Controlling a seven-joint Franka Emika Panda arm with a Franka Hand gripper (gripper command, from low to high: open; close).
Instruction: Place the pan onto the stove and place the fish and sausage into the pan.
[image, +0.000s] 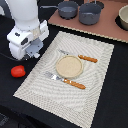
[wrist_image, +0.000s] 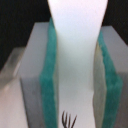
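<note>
The blue-grey pan (image: 67, 9) stands at the back on the left end of the pinkish-brown stove (image: 102, 27), its thin handle pointing to the exterior view's left. It rests on the board. The red sausage (image: 18, 71) lies on the black table left of the placemat. My gripper (image: 31, 50) hangs over the table's left side, above and right of the sausage. In the wrist view my gripper (wrist_image: 76, 75) is closing on the white fish (wrist_image: 77, 45), between its green pads (wrist_image: 50, 80).
A grey pot (image: 90, 15) stands on the stove beside the pan, and a bowl (image: 123, 17) sits at the stove's right end. A striped beige placemat (image: 95, 70) holds a round plate (image: 68, 65), a fork (image: 52, 76) and a knife (image: 86, 58).
</note>
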